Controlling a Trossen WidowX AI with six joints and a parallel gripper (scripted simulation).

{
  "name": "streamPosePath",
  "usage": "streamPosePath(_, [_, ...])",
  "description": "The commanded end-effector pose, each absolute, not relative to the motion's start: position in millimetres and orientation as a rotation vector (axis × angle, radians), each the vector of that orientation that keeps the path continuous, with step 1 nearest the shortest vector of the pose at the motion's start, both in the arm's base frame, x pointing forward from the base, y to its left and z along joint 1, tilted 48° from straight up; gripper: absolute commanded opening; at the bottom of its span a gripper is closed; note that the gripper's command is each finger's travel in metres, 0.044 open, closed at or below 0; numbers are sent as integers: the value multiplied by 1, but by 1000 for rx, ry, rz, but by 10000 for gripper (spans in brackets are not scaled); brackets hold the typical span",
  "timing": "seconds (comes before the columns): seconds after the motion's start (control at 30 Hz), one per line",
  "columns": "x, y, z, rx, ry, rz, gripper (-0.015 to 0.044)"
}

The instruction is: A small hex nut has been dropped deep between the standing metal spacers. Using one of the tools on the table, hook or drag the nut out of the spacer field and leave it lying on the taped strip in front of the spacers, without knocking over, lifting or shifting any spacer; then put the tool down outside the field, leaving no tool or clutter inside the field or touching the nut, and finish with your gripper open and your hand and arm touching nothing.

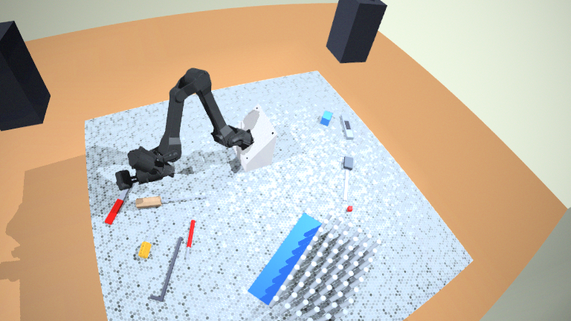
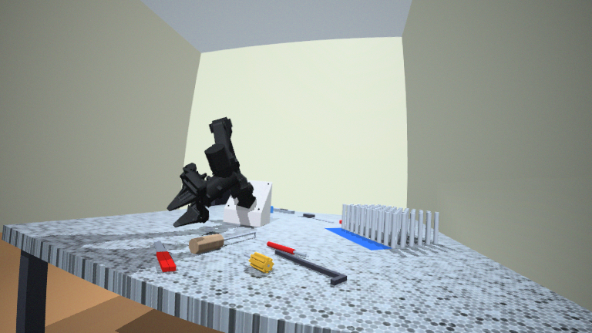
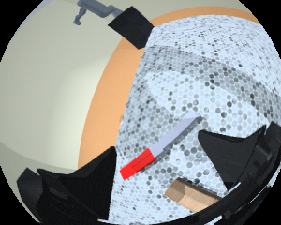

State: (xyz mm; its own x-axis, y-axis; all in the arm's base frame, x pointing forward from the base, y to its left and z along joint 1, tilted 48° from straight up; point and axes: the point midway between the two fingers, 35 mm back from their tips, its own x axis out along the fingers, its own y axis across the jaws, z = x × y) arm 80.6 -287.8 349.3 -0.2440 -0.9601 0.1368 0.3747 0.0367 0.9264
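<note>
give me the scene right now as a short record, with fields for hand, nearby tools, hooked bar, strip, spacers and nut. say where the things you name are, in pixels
hand: open, holding nothing, raised above the table [image 1: 294, 183] [image 2: 218, 294] [image 3: 178, 84]
nearby tools: red-handled blade [image 1: 114, 211] [image 2: 166, 261] [image 3: 138, 164]; wooden-handled tool [image 1: 148, 202] [image 2: 206, 243] [image 3: 192, 194]
hooked bar: dark, lying flat beside the thin red-handled tool [image 1: 190, 233] [image 2: 280, 247]
strip: blue [image 1: 282, 254] [image 2: 355, 238], along one side of the spacers
spacers: standing in rows [image 1: 334, 277] [image 2: 393, 230]
nut: cannot be made out
</note>
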Motion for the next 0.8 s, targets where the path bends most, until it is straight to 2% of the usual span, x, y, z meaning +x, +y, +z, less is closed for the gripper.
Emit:
streamPosePath(0.0, [119,-283,366,646,-962,-1423,440])
streamPosePath(0.13, [150,-265,378,617,-859,-1324,440])
streamPosePath(0.4, [241,-238,328,502,-459,-1155,440])
streamPosePath(0.77, [346,-138,241,250,17,-772,440])
